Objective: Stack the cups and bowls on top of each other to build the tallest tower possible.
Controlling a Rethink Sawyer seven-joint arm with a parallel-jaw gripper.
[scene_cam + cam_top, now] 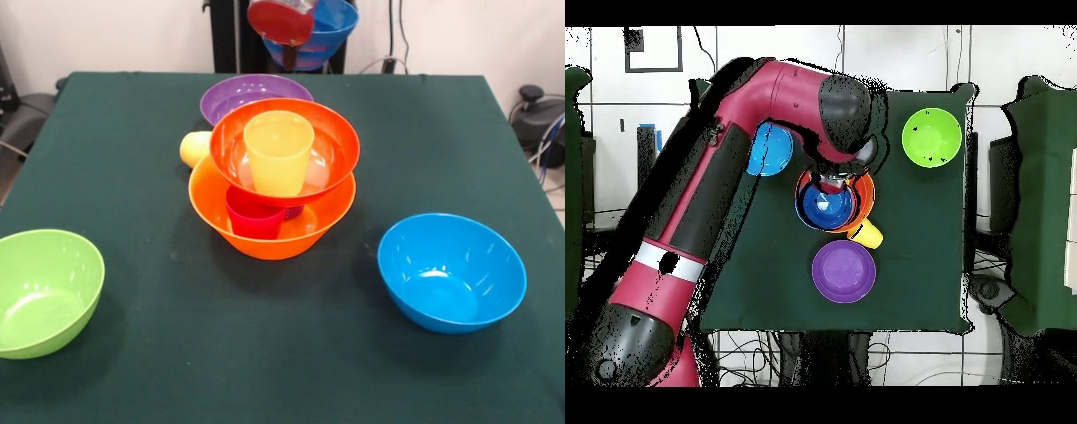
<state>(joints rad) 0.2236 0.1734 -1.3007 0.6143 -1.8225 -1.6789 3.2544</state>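
In the front view, a small dark blue bowl (322, 35) is seen held high, tilted, in the hand (287, 26), seemingly clenched on its rim. Directly below the hand stands the tower (274, 190): a yellow cup (278, 152) in a red-orange bowl (340, 146), propped on a red-pink cup (254, 216) inside the big orange bowl (265, 238), so height is gained.

In the overhead view, the blue bowl is carried over the tower; the purple bowl (843, 270), lime green bowl (931, 137) and light blue bowl (770, 150) lie apart on the tabletop (925, 250).

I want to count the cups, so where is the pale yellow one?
In the front view the pale yellow cup lies on the table at the picture's left of the tower, against the largest orange-yellow bowl's rim and in front of the purple bowl.
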